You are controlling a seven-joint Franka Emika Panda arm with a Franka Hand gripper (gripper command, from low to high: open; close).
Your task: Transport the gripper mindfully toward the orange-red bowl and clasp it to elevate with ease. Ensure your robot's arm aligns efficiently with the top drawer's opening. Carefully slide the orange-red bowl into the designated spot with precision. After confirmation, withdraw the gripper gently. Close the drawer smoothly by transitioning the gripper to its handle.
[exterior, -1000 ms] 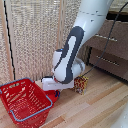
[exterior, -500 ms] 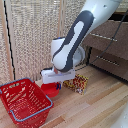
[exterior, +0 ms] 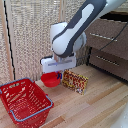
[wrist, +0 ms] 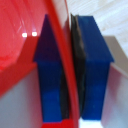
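Note:
My gripper (exterior: 55, 74) is shut on the rim of the orange-red bowl (exterior: 50, 79), which hangs well above the wooden floor at the exterior view's left centre. In the wrist view the two dark-blue fingers (wrist: 93, 70) clamp the red rim (wrist: 61, 55) between them, with the glossy inside of the bowl (wrist: 20, 45) on one side. The white arm (exterior: 80, 25) slants up toward the exterior view's upper right. The grey-brown dresser stands at the exterior view's right, with the top drawer (exterior: 107, 29) and its silver handle (exterior: 100, 36). I cannot tell how far the drawer is open.
A large red mesh basket (exterior: 25, 100) stands on the floor at the exterior view's lower left, close to the bowl. A patterned yellow-red box (exterior: 75, 82) lies just to the bowl's right. A lower drawer with its own bar (exterior: 107, 61) sits under the top one. A woven screen (exterior: 30, 35) stands behind.
The gripper has risen a good way with the bowl in it, and the bowl now hangs off the floor. The arm has swung upward.

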